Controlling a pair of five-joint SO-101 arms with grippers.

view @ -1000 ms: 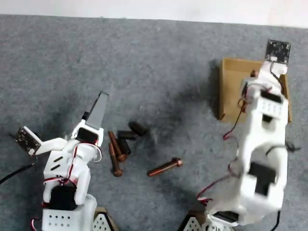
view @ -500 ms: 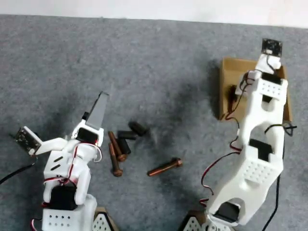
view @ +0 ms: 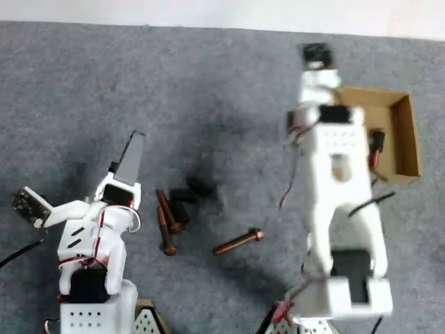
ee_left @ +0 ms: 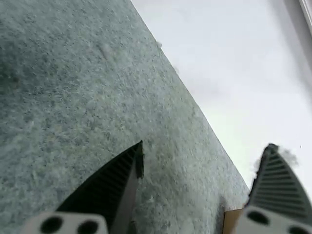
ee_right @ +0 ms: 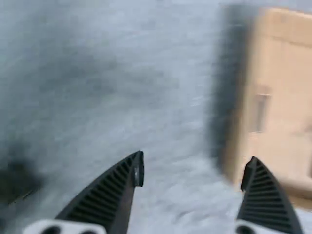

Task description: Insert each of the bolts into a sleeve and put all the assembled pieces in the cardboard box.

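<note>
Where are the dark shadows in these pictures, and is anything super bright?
High view: a soft dark patch lies on the grey felt mat beside the white right arm. Right wrist view: a dark band of shadow runs along the brown cardboard box at its outer wall. Left wrist view: the pale surface beyond the mat's edge glows very bright.

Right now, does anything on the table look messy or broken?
Nothing looks broken or spilled. The bolts and sleeves lie jumbled in a loose heap on the grey mat. A lone bolt lies off by itself, slanted. The cardboard box sits flat, and what shows of it looks undamaged.
</note>
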